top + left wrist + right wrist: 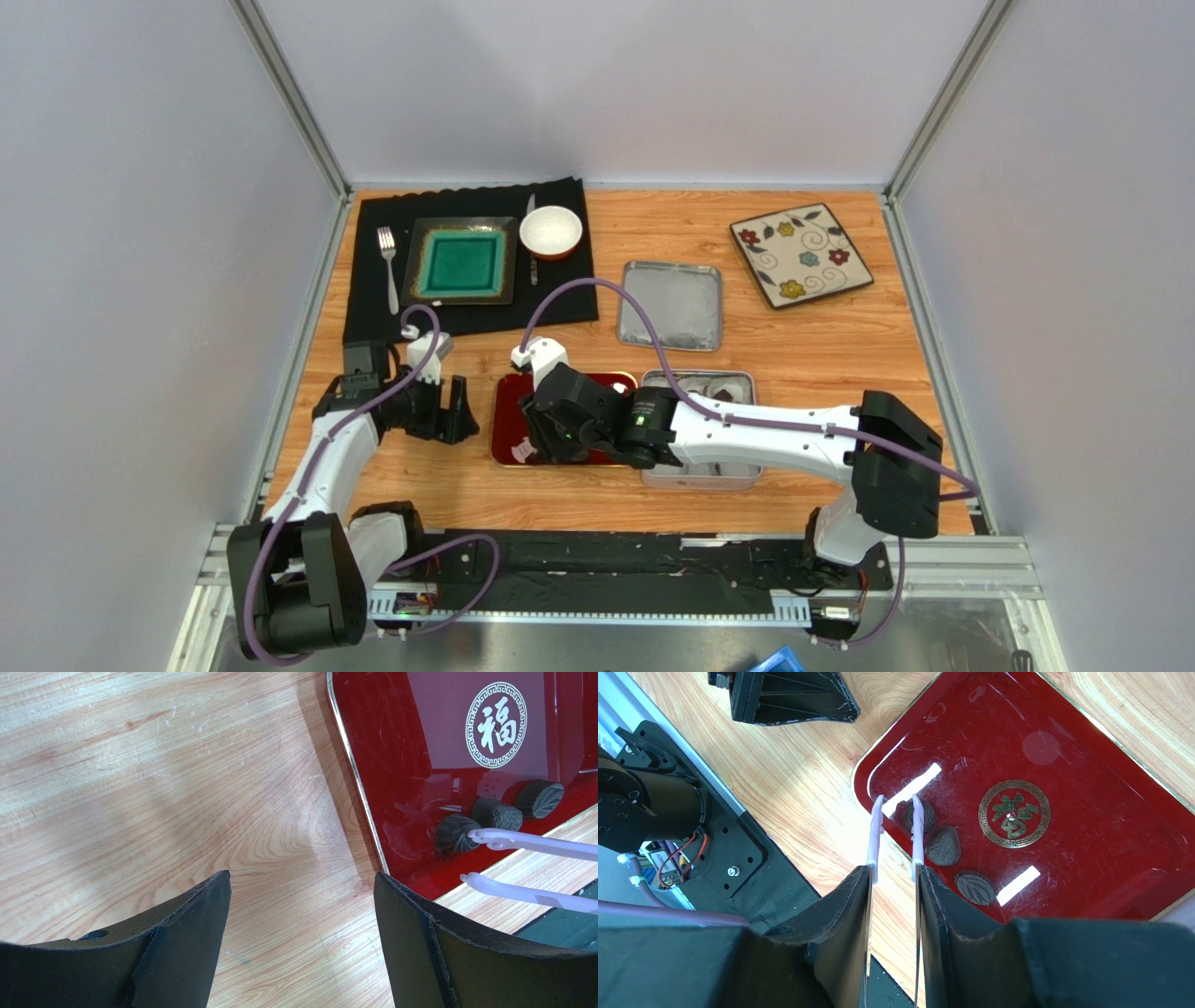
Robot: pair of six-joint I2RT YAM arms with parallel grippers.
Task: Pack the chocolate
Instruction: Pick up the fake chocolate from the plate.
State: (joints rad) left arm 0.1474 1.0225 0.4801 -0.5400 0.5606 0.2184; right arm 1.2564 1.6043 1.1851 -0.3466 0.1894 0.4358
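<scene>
Tweezers (873, 836), white and thin, sit clamped between the fingers of your right gripper (894, 875); their tines are spread, with a clear gap between the tips, and they pinch nothing; one tip lies against the nearest chocolate (917, 817), the other hangs free beside it, over the near corner of the red tray (1088, 833). Three dark pieces lie in a short row along that corner; the second (944, 845) and third (975, 887) are just beside the first, near the tray's gold emblem. Your left gripper (302, 903) hovers over bare wooden table (842, 350) just left of the tray, its fingers held wide apart and holding nothing. Right of the tray, your right arm partly covers the metal tin (737, 381); its contents are hard to make out. Farther back lies the tin's lid (671, 304); beyond it, a black placemat (379, 224) carries a fork (389, 266), a green square plate (462, 261) and a white bowl (551, 231); a floral plate (801, 254) sits at the far right.
</scene>
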